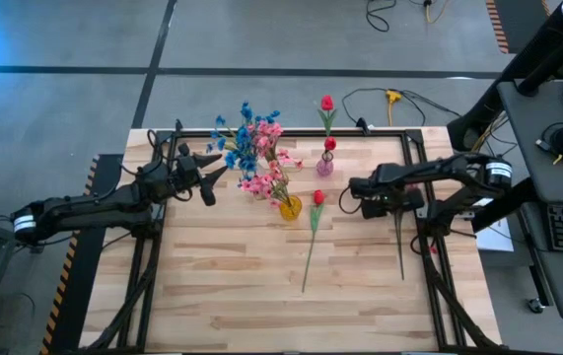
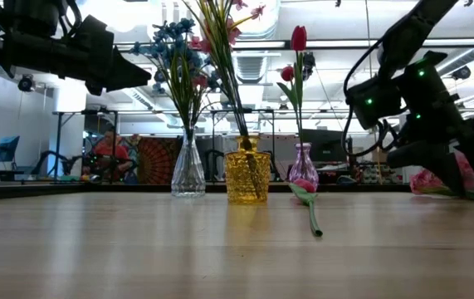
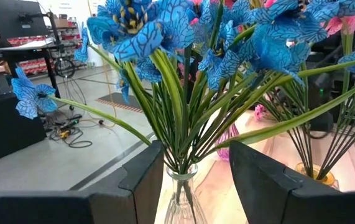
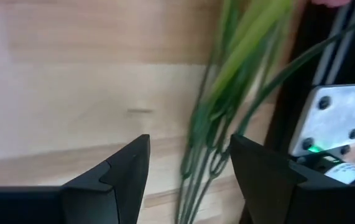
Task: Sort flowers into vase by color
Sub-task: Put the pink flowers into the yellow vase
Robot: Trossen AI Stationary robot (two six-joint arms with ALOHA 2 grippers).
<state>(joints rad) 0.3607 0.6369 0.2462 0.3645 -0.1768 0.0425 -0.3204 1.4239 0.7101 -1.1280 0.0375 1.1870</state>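
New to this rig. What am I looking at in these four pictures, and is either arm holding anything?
Two dark robot arms work at a wooden table. One picture looks straight down, one looks level across the tabletop, and two come from cameras on the wrists.

Three vases stand in a row: a clear vase with blue flowers, a yellow vase with pink flowers, and a small pink vase with red flowers. One red flower lies loose on the table.

The left gripper is open beside the blue bunch, holding nothing. The right gripper is open above green stems near the table's right edge, not gripping them.
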